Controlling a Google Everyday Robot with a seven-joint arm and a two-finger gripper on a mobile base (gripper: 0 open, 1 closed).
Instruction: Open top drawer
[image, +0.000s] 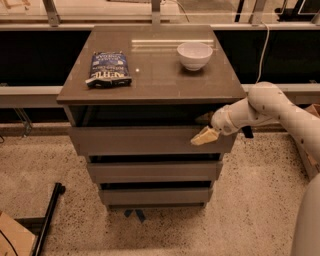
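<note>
Your claw (202, 129) sits at the right end of the top drawer (135, 140), at its upper edge, reaching in from the right. It is about half open and closing, and doesn't grip the front yet. The drawer stands slightly out under the worktop (160, 82), a dark gap above it.

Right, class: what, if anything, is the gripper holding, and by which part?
Nothing yet: the gripper is still closing on the top drawer's front panel at its upper edge, near the right end, with its fingers on either side.
</note>
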